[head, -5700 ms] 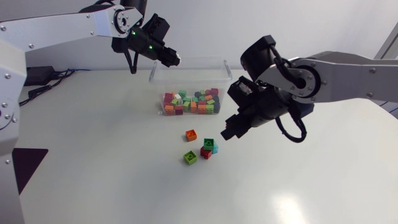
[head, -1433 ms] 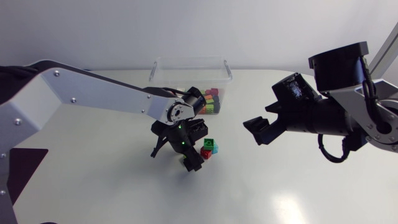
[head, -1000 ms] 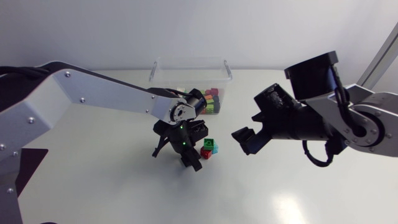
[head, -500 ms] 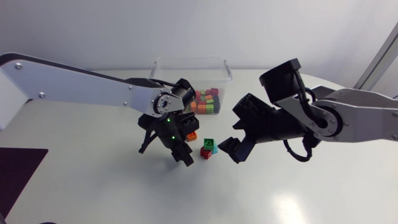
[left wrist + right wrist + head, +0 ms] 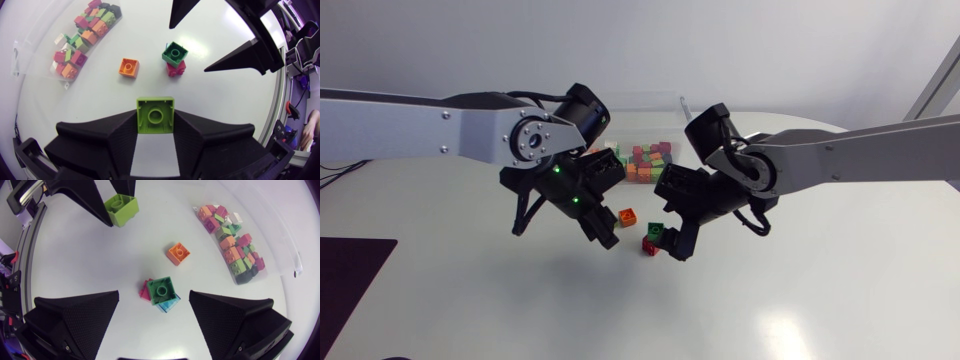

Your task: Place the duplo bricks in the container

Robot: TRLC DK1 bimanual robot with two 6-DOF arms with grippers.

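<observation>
Left pincer (image 5: 599,233): clamped on lime brick (image 5: 155,115), centre of head view, seemingly raised off counter (image 5: 820,290).

Right pincer (image 5: 154,296): fingers apart, straddling green brick (image 5: 161,289), no contact. Red brick (image 5: 144,290) and cyan brick (image 5: 168,305) touching it.

Orange brick (image 5: 178,253) loose, between cluster and container (image 5: 672,101).

Container upper centre, holds most bricks.

Judgement: well along. Five left, one in hand, four on counter.
</observation>
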